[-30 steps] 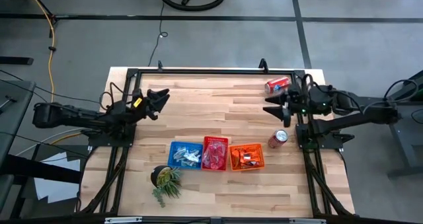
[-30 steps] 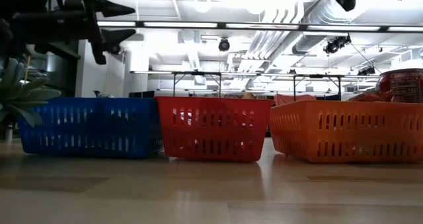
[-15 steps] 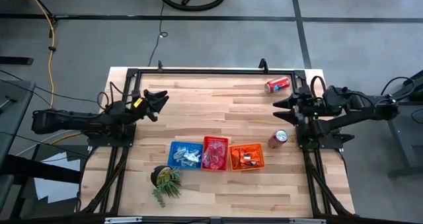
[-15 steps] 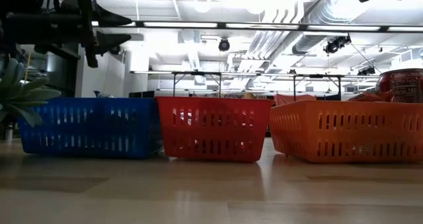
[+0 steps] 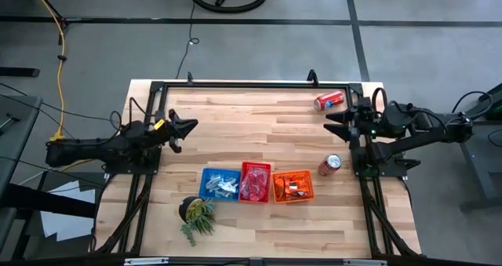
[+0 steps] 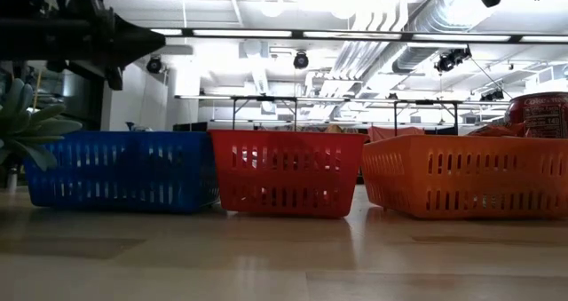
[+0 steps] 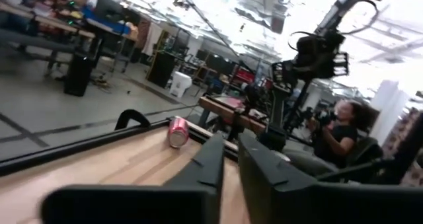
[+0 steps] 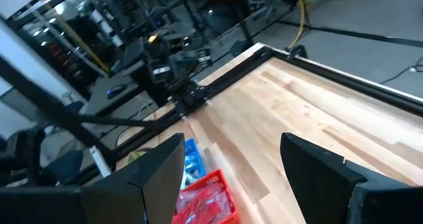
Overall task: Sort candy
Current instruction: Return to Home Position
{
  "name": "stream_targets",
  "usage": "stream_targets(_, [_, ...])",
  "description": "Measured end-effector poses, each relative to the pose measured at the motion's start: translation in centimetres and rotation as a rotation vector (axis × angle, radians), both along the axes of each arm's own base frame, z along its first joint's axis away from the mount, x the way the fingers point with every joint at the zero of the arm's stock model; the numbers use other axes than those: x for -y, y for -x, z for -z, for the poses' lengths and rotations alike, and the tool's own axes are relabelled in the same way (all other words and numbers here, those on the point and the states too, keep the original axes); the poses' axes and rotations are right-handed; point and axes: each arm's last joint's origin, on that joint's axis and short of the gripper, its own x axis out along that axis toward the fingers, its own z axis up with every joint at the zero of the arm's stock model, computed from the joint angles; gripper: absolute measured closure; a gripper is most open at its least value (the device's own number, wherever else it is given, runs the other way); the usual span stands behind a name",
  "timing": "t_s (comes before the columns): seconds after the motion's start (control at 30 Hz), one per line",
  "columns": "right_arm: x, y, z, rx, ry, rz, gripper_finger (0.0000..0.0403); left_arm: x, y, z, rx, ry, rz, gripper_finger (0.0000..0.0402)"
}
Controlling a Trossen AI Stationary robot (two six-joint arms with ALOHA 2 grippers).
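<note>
The candy lies in three small baskets standing side by side near the table's middle. Blue-silver packets [image 5: 224, 187] fill the blue basket [image 5: 207, 174], pink-red ones [image 5: 254, 184] the red basket [image 5: 256, 165], and orange ones [image 5: 292, 188] the orange basket [image 5: 306, 176]. My left gripper [image 5: 187, 126] hangs shut and empty above the table's left part, well clear of the baskets. Level above the right edge, my right gripper [image 5: 332, 125] stands open with nothing between its fingers. The right wrist view looks past its fingers at the red basket's candy [image 8: 206, 203].
One red soda can [image 5: 329, 100] lies on its side at the far right, and another [image 5: 330, 165] stands upright right of the orange basket. A small potted plant [image 5: 196, 212] stands near the front, left of the blue basket. A person [image 7: 340, 128] sits beyond the table.
My left gripper has shut on nothing and drawn back a little toward the table's near left. My right gripper has pulled slightly toward the right edge and stayed open. The baskets, cans and candy have kept still.
</note>
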Motion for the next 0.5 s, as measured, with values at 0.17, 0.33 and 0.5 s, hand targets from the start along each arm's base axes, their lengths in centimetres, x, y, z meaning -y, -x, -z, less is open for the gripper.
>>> stream_targets(0.17, [0.1,0.0,0.0,0.012,-0.031,0.047,0.0158,0.2,0.5,0.0,-0.01,-0.036,0.03,0.0395])
stream_targets(0.33, [0.2,0.0,0.0,0.021,-0.058,0.075,0.0158,0.3,0.9,0.4,-0.053,-0.06,0.054,0.04])
stream_targets(0.5, [0.2,0.0,0.0,0.021,-0.06,0.076,0.0158,0.4,1.2,0.6,-0.062,-0.062,0.055,0.0401])
